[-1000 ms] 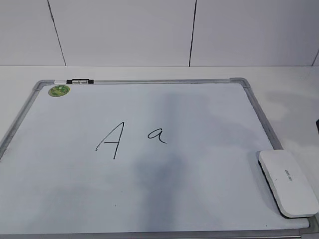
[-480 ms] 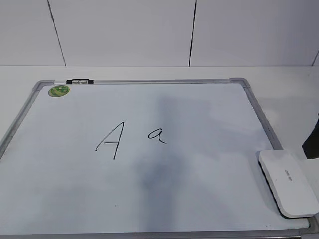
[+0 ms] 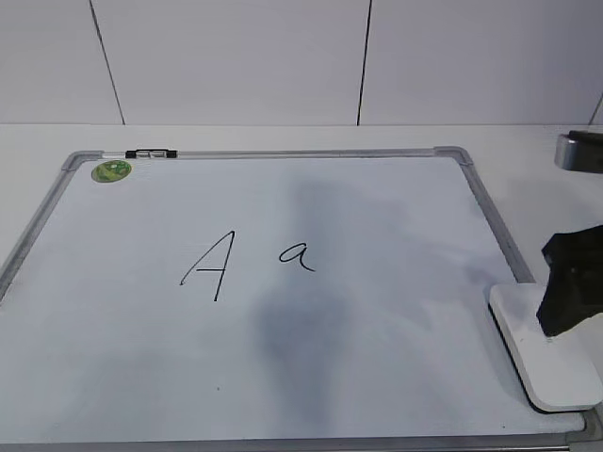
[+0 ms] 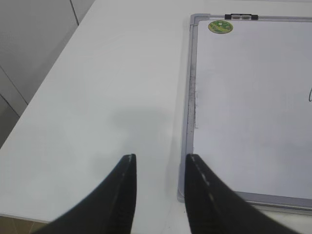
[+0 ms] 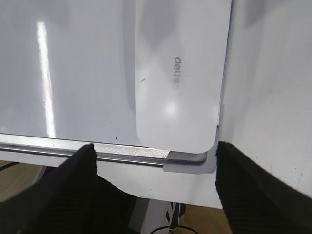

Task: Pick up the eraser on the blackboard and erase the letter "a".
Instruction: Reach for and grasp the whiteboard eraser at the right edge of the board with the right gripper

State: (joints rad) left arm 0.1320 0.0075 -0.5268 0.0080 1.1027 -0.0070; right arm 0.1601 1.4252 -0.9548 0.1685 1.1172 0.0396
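The blackboard [image 3: 490,212] is a white board with a grey frame lying flat on the table. The small handwritten letter "a" [image 3: 297,256] sits near its middle, right of a larger capital "A" [image 3: 209,266]. The white eraser [image 3: 537,363] lies on the board's near right corner and also shows in the right wrist view [image 5: 180,73]. My right gripper [image 3: 568,287] hangs just above the eraser, jaws wide open [image 5: 156,147] and empty. My left gripper [image 4: 161,158] is open and empty over the bare table beside the board's left frame [image 4: 189,97]; it is out of the exterior view.
A round green sticker [image 3: 111,171] and a black-and-white clip [image 3: 151,153] mark the board's far left corner. The table's front edge runs just beyond the board's near frame [image 5: 48,145]. A white panelled wall stands behind the table.
My right gripper has come in from the right edge and now hangs over the eraser's near end. The eraser, board and letters have not moved.
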